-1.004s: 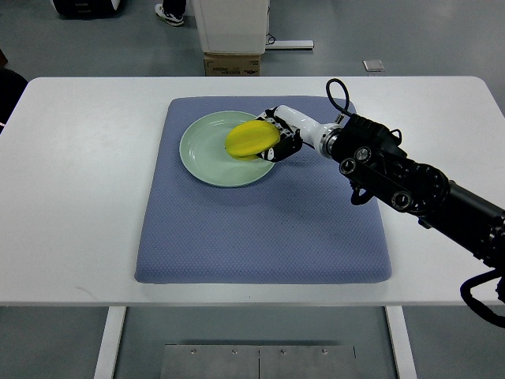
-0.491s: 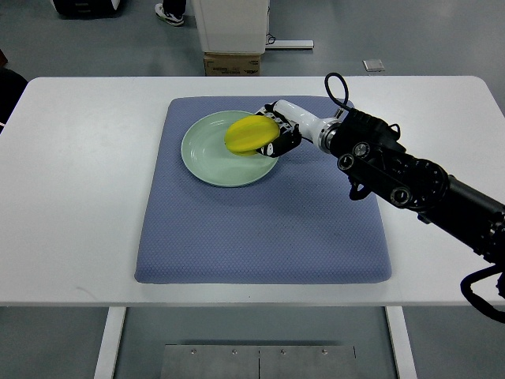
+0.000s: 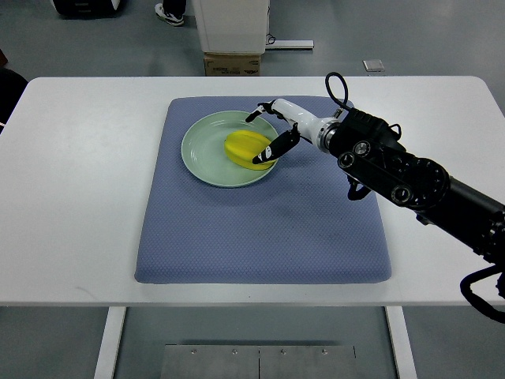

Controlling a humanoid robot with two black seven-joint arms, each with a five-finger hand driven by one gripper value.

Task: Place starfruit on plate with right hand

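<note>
The yellow starfruit [image 3: 245, 146] lies on the pale green plate [image 3: 205, 150], right of the plate's centre. My right hand [image 3: 268, 133] hovers over the plate's right rim with its fingers spread open around the fruit: one fingertip above it, one dark fingertip at its lower right side. The fingers hold nothing. The black right arm runs back to the picture's right edge. The left arm is out of view.
The plate sits on a blue-grey mat [image 3: 260, 229] in the middle of a white table [image 3: 79, 197]. A cardboard box [image 3: 233, 63] and a white base stand on the floor beyond the table's far edge.
The right hand's fingers opened and let go of the starfruit, which dropped from its tilted, held position to rest lower on the plate.
</note>
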